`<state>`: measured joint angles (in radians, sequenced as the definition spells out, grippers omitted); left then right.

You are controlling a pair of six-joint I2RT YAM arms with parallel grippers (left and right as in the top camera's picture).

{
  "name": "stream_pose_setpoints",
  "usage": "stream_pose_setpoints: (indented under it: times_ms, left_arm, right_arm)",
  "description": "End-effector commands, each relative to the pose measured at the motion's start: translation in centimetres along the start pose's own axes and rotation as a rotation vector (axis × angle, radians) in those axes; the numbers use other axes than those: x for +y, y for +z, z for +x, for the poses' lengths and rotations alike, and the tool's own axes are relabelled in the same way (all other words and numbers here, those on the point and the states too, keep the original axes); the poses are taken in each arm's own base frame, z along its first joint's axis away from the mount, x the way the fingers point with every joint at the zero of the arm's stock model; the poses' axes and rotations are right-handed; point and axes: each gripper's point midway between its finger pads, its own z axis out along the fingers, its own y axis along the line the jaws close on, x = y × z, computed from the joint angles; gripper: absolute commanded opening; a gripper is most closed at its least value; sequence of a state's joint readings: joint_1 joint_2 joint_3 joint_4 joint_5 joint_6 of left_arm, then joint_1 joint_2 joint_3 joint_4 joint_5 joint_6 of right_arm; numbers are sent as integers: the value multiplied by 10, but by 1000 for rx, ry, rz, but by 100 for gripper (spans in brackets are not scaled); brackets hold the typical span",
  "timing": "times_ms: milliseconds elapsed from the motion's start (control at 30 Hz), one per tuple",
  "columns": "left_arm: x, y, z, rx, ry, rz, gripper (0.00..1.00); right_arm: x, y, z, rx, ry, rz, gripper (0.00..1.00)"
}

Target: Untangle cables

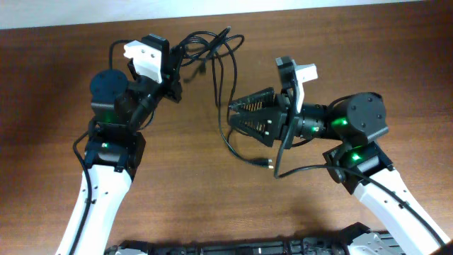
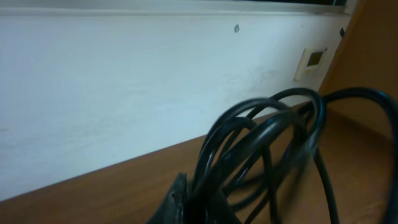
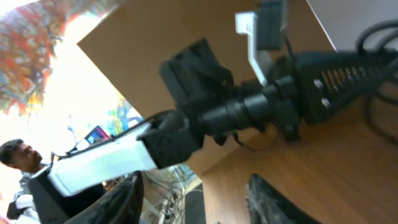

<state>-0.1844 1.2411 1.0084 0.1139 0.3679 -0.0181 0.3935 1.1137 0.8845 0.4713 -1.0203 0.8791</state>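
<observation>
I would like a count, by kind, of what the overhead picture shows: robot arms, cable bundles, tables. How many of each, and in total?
Robot arms: 2
Cable bundle: 1 (its single cords cannot be told apart)
Table: 1
Total: 4
</observation>
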Motion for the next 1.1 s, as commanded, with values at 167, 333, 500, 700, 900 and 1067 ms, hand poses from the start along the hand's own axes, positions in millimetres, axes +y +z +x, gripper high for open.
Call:
stream_pose_setpoints:
  times_ms: [167,333,500,700,900,1067]
  left_arm:
    - [-77,-22,-18,-83,128,453,0]
    - [-95,-33,-28,-138,174,566,0]
    - [-78,-29,-30,-130,130,490,0]
    - [-75,-34,-30,-123,105,519,0]
    - [-111,-61,-30,-142,158,772,0]
    - [-98,-50,-32,-141,141,673,0]
  right_arm:
    - [-11,-11,-35,-153,-65,92,79]
    - [-29,-14,-38,-190,-14,171,80]
    - [-49,-17,-24,-153,86,239,80]
    - [-68,-28,-25,-176,133,318,81]
    - [-74,-35,-45,-280,86,371,77]
    - [-27,-22,-47,-209,-52,163,4]
